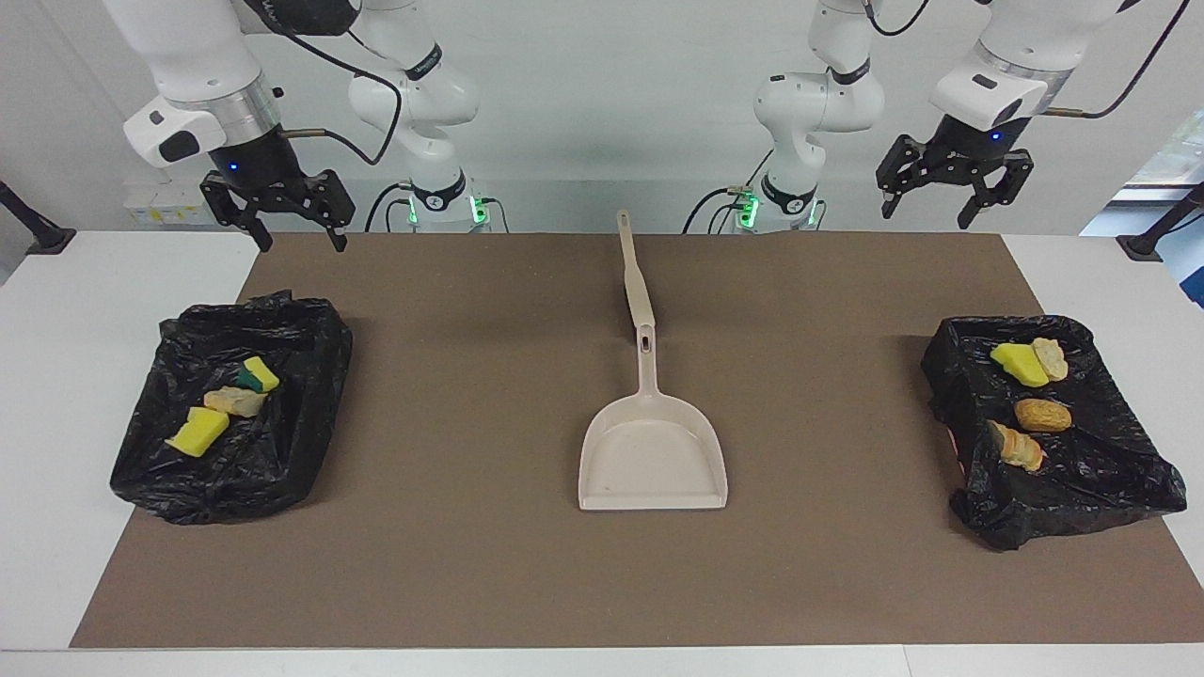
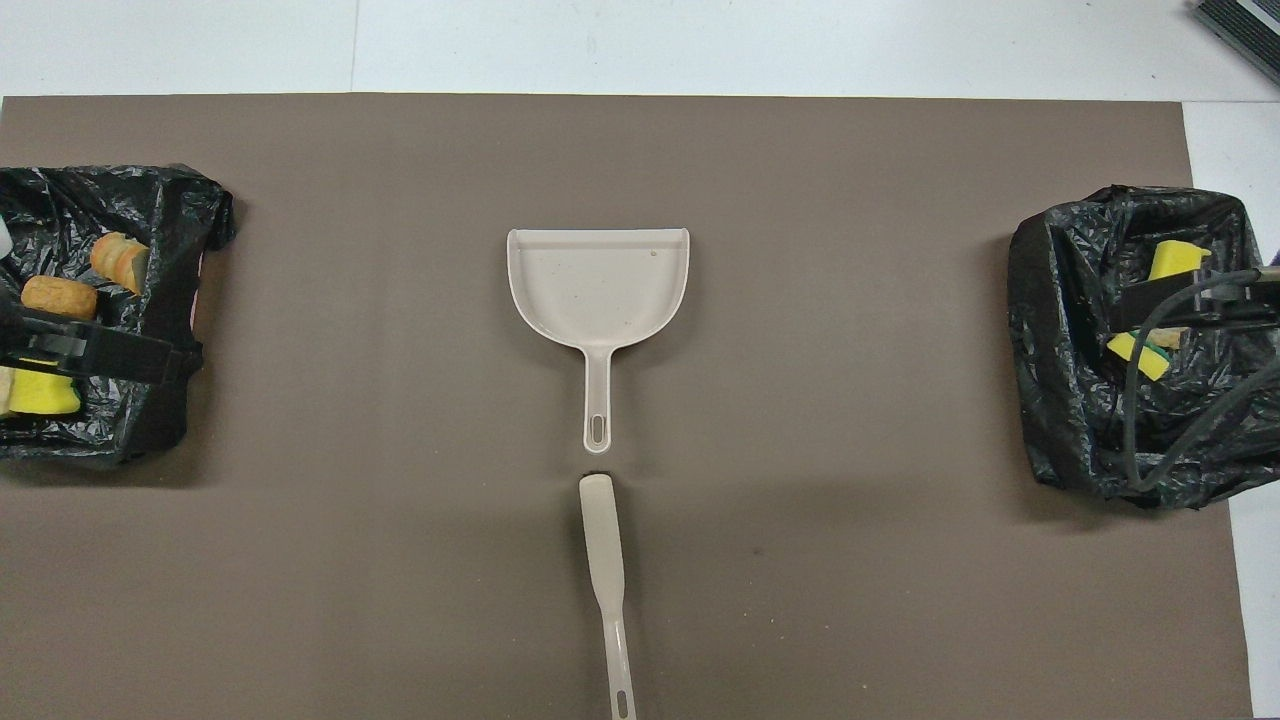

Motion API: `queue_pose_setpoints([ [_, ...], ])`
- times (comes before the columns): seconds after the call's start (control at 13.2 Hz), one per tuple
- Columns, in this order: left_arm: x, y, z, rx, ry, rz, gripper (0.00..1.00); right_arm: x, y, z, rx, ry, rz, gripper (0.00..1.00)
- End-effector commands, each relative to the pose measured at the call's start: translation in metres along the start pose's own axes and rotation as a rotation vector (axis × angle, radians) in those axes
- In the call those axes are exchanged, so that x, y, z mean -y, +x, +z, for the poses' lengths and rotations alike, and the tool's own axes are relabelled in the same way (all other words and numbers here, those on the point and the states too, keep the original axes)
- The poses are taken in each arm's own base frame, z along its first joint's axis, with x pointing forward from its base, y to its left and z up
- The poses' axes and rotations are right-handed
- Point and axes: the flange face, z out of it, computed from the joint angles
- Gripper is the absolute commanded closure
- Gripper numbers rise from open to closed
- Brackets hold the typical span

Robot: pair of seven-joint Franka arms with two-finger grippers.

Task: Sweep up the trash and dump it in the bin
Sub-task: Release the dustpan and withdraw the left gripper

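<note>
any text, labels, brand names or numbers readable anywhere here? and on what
No text can be read in either view.
Dustpan: plain beige, no mark showing.
Brush: plain, no mark showing.
Two black bin bags: unprinted.
Arms and both grippers: no lettering legible.
Pale box at the wall: any marks too small to read.

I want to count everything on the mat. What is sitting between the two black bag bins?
Just the beige dustpan and the brush, end to end midway between the bins. The mat is bare otherwise, in both views.
</note>
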Motion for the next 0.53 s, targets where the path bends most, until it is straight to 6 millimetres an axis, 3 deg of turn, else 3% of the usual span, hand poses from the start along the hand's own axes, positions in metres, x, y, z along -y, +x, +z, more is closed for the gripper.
queue_pose_setpoints([
  [0.0, 0.0030, -0.0009, -0.0006, 0.009, -0.015, 0.004, 0.00, -0.0028, -0.0054, -0.0002, -0.006, 0.004, -0.013, 0.00],
  [0.45, 0.0022, -0.0021, -0.0016, 0.012, -0.014, 0.005, 0.00, -0.0019, -0.0063, -0.0006, -0.003, 0.004, -0.017, 0.00],
])
